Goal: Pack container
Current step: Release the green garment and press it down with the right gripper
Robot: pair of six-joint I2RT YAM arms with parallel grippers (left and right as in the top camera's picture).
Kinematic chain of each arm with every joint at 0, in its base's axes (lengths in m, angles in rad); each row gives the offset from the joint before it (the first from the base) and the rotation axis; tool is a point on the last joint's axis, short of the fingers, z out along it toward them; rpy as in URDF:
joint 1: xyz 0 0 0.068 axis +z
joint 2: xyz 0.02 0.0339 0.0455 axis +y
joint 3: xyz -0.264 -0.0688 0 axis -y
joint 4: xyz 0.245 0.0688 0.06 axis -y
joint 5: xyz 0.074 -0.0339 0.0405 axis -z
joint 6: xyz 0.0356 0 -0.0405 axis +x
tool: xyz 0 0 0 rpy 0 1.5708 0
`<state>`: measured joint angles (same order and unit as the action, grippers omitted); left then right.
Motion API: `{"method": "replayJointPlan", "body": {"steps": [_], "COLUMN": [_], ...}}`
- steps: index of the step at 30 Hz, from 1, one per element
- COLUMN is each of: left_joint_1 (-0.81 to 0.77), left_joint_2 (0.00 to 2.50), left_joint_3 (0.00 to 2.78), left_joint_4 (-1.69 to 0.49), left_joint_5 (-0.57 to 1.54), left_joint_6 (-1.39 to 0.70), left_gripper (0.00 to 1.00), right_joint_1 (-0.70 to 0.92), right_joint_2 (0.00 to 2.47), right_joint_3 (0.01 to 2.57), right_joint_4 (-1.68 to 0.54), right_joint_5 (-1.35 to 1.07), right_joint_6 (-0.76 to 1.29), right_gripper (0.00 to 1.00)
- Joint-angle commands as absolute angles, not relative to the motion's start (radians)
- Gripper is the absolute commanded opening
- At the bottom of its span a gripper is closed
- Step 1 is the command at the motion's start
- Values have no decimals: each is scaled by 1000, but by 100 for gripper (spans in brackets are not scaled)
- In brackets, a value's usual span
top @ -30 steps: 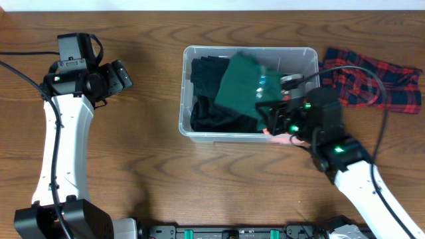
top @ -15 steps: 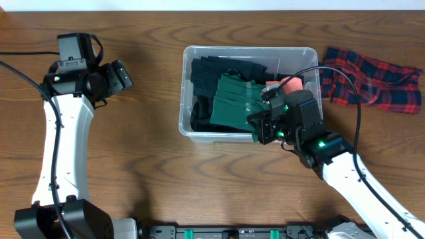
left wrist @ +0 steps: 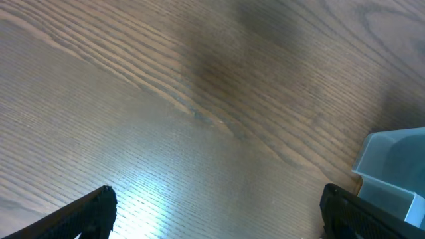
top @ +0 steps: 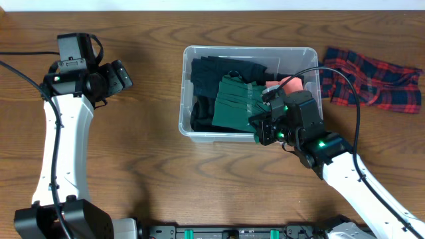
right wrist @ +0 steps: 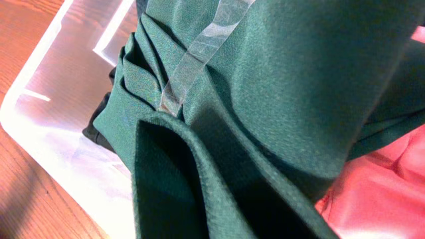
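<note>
Clothes filled the clear container (top: 184, 99) at the far middle of the wooden table (top: 146, 166): dark garments (top: 206, 73), a pink piece (top: 290, 85) and a green garment (top: 232, 103) on top. At its front right wall the right gripper (top: 263, 127) was pinched narrow on the green garment's bunched edge. The left gripper (top: 123, 76) hung spread wide above bare wood, well apart from the container.

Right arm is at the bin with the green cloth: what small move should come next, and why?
Probably open the right gripper. It is shut on the green cloth, which already lies inside the container on the dark clothes, so release seems all that is left.
</note>
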<state>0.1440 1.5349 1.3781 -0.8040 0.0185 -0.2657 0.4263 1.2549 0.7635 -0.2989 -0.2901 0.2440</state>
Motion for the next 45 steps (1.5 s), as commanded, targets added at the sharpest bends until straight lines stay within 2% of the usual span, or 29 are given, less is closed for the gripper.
{"method": "replayJointPlan", "body": {"steps": [1, 4, 7, 14, 16, 23, 32, 38, 40, 42, 45], "left_joint_1": [147, 147, 147, 147, 147, 147, 147, 147, 147, 147, 147], "left_joint_2": [1528, 1528, 1528, 1528, 1528, 1528, 1528, 1528, 1528, 1528, 1528], "left_joint_3": [1382, 1382, 1382, 1382, 1382, 1382, 1382, 1382, 1382, 1382, 1382], "left_joint_4": [-806, -806, -806, -806, -806, -806, -806, -806, -806, -806, -806], "left_joint_5": [3, 3, 3, 3, 3, 3, 3, 3, 3, 3, 3], "left_joint_6": [-268, -268, -268, -268, -268, -268, -268, -268, -268, -268, -268], "left_gripper": [98, 98, 98, 98, 98, 98, 98, 98, 98, 98, 98], "right_joint_1": [433, 433, 433, 433, 433, 430, 425, 425, 425, 426, 426], "right_joint_2": [1255, 1255, 1255, 1255, 1255, 1255, 1255, 1255, 1255, 1255, 1255], "right_joint_3": [772, 772, 772, 772, 772, 780, 915, 966, 968, 969, 969], "right_joint_4": [-298, -298, -298, -303, -309, -343, -543, -553, -537, -521, -511], "right_joint_5": [-287, -287, -287, -248, -229, -162, 63, 124, 123, 90, 9], "right_joint_6": [226, 226, 226, 219, 219, 198, 154, 148, 148, 148, 149], "right_gripper": [13, 33, 38, 59, 62, 65, 65, 66, 64, 58, 45]}}
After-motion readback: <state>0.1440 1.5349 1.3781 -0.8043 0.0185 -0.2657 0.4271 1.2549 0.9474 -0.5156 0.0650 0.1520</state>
